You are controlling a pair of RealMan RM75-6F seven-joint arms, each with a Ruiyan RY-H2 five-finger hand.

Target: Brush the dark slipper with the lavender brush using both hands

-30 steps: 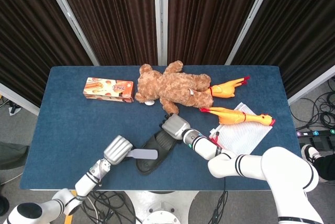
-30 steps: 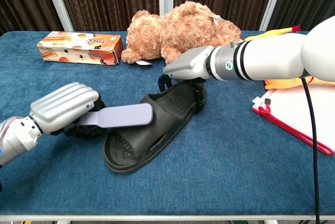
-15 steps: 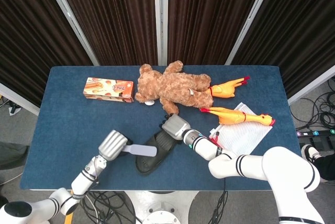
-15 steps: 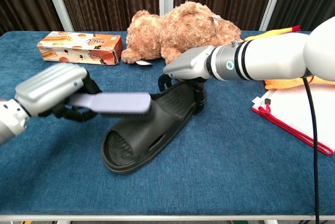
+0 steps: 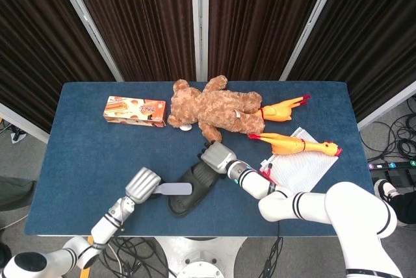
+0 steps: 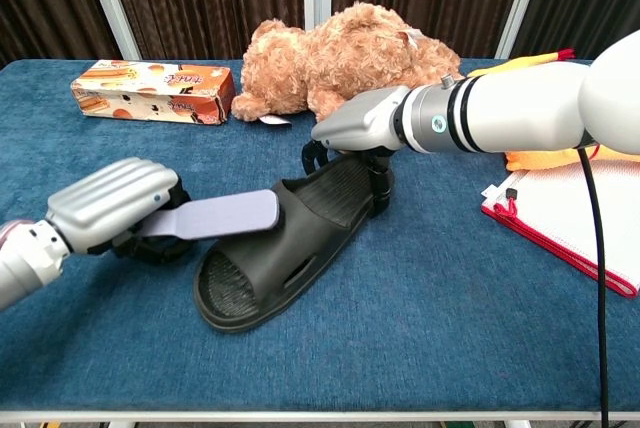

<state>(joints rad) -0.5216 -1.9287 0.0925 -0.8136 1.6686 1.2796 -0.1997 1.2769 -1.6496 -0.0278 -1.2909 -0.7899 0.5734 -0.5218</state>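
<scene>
The dark slipper [image 6: 285, 238] [image 5: 190, 188] lies on the blue table, toe toward the front edge. My right hand [image 6: 358, 126] [image 5: 216, 156] grips its heel end, fingers curled over the rim. My left hand [image 6: 110, 203] [image 5: 143, 184] holds the handle of the lavender brush [image 6: 215, 216] [image 5: 174, 189]. The brush head reaches over the slipper's left edge near the strap, flat side up; whether it touches the slipper I cannot tell.
A brown teddy bear [image 6: 335, 58] lies behind the slipper. A snack box [image 6: 152, 91] sits at the back left. Two rubber chickens [image 5: 296, 143] and a white red-edged pouch [image 6: 560, 213] lie to the right.
My left hand has swung the brush up and left over the slipper, then back down toward its toe side. The right hand has kept its hold on the heel.
</scene>
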